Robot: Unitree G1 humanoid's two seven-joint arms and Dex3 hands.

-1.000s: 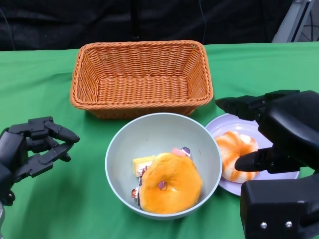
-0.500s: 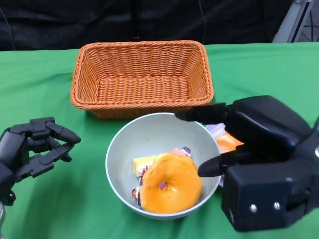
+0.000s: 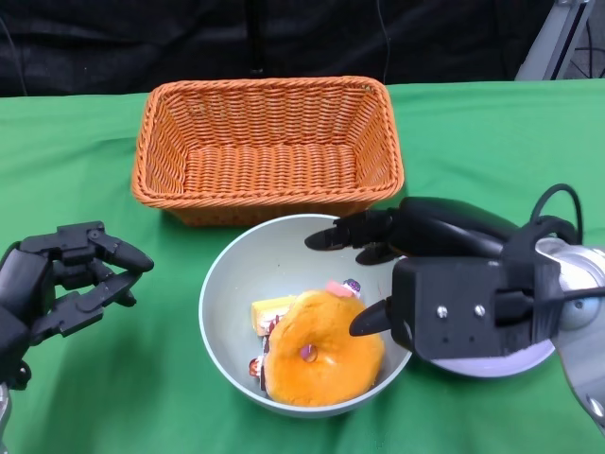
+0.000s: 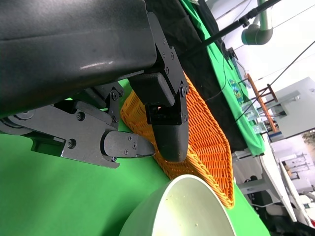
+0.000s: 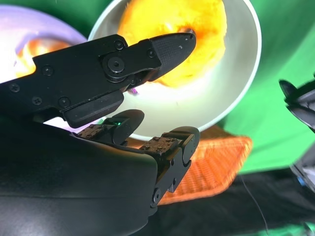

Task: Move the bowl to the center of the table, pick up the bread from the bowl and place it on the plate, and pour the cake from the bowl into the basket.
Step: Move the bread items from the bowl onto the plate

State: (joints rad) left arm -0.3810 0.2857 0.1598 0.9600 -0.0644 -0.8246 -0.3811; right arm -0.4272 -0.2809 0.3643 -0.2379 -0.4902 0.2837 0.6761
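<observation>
Bowl (image 3: pixel 230 284) just before basket (image 3: pixel 267 144); right hand (image 3: pixel 378 274) over rim.

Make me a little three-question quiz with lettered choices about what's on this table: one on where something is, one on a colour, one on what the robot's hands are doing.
1. Where does the basket sit relative to the bowl?
A. behind it, farther from the robot
B. inside it
C. on the robot's left of it

2. What colour is the table cover?
A. blue
B. green
C. white

3. What is the right hand doing?
A. gripping the basket
B. lying flat far from everything
C. reaching over the bowl's rim, holding nothing

Answers: 1 A, the head view shows the basket beyond the bowl. 2 B, the cloth is green. 3 C, its fingers spread above the bowl beside the bread.
</observation>
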